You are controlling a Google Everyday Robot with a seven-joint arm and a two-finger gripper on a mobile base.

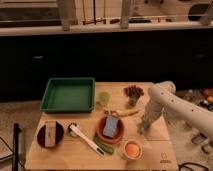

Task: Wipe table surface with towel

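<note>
My gripper [145, 125] is at the end of the white arm [161, 97]. It reaches down onto the right part of the wooden table [155, 152], just right of the red bowl [101, 138]. I cannot make out a towel under or in the gripper. A folded grey-blue cloth or sponge [111, 127] lies in the red bowl.
A green tray [68, 94] sits at the back left. There is also a green cup [104, 98], a dark bunch of fruit [133, 91], a banana [123, 113], an orange cup [132, 149], a white brush [82, 136], and a dark bowl holding a brown block [50, 134].
</note>
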